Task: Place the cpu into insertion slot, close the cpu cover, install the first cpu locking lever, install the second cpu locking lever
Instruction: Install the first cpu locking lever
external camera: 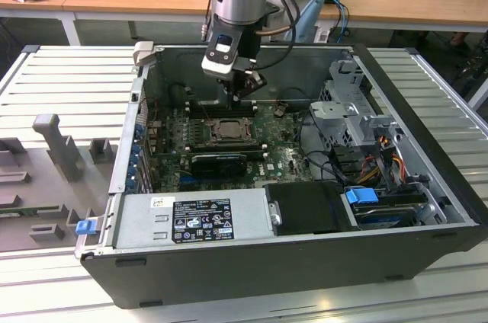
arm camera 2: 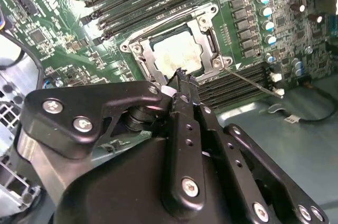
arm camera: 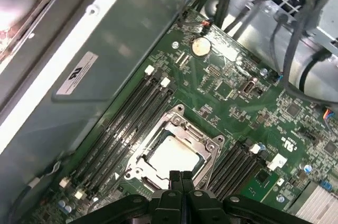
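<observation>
Claw (arm camera: 179, 175) fingers are pinched together with nothing between them. In the exterior view the claw hangs inside the open computer case (external camera: 267, 277), just above the socket (external camera: 227, 129) in the middle of the green board (arm camera: 232, 86).

The chip (arm camera: 171, 152) lies flat in the socket, its pale face showing through the window of the metal cover plate (arm camera: 211, 149), which looks folded down over it. Both wrist views put the fingertips right over the near edge of that plate. In the second wrist view a thin wire lever (arm camera 2: 253, 82) angles out from one socket corner across the black memory slots (arm camera: 121, 129). It does not look hooked down, so I judge the locking is unfinished.

The risks as I see them:
- The closed tips come down on the chip's face or the plate rather than on the wire, pressing the chip askew.
- The thin, springy lever slips off the tips, and they scrape the board or a memory slot.
</observation>
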Tool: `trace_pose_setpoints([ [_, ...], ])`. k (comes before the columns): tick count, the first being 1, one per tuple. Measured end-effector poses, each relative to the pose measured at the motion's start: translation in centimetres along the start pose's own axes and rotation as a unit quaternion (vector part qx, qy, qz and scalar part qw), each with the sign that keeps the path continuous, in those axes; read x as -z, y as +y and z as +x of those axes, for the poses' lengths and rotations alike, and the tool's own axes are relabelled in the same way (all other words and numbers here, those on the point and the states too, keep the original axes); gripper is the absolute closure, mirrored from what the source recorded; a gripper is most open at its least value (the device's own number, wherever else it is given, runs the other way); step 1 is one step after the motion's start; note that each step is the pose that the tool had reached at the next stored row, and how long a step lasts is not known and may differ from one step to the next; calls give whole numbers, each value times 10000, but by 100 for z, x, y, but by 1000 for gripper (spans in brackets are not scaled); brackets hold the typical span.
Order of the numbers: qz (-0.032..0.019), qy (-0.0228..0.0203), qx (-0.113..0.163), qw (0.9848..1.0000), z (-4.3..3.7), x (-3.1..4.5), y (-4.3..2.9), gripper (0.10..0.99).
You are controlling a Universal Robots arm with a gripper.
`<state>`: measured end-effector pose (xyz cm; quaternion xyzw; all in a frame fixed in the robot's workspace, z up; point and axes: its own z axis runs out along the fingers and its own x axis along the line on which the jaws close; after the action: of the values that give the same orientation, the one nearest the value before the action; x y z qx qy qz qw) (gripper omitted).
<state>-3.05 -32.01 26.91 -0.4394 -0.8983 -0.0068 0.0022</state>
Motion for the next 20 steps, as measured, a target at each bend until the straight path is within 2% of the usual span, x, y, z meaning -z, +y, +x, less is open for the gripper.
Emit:
trace_pose_setpoints([
  [2, 2, 2, 165, 9999, 0, 0, 0, 980],
  [8, 4, 5, 438, 9990, 0, 0, 0, 980],
  [13, 7, 8, 742, 9972, 0, 0, 0, 980],
  [20, 10, 10, 994, 9950, 0, 0, 0, 980],
])
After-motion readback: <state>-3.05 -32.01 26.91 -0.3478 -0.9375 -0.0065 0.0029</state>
